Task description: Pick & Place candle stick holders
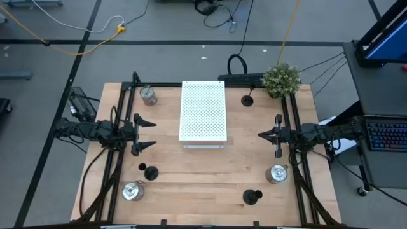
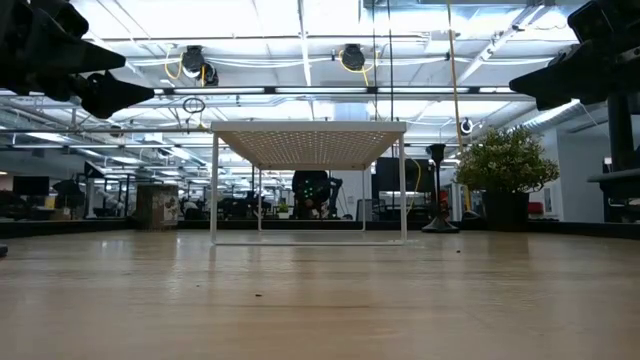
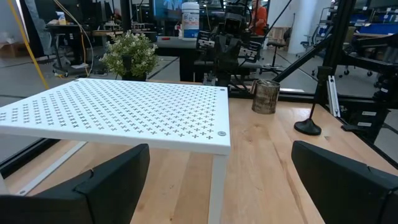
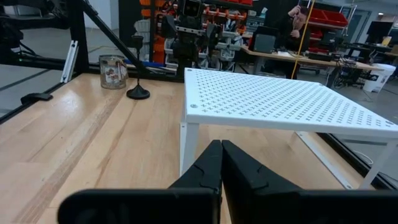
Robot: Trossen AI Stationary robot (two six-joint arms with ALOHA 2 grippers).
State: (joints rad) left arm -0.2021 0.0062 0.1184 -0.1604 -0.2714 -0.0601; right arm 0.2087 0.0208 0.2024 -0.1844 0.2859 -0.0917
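**A:** While both arms hang above the table with nothing picked, what lies nearest?

**B:** Along the front edge: a silver holder point(image 1: 132, 191) on the left with a black holder point(image 1: 150, 172) just beside it, another black holder point(image 1: 252, 196) and a second silver holder point(image 1: 277, 173) on the right.

**A:** And the grippers?

**B:** Farther in, at mid-table. The left gripper point(image 1: 150, 134) has its fingers spread wide and empty; the right gripper point(image 1: 262, 134) has its fingers pressed together, also empty. Between them stands the white perforated board point(image 1: 203, 111).

**A:** At the back?

**B:** A third silver holder point(image 1: 148, 95) at the far left, a thin-stemmed black holder point(image 1: 247, 99) at the far right, near the green plant point(image 1: 282, 79).

**A:** What might go wrong?

**B:** I'd judge the black stems top-heavy; an off-centre approach could topple one. The right gripper must open first, or it will only shove its target. Either arm swinging low could clip the board.
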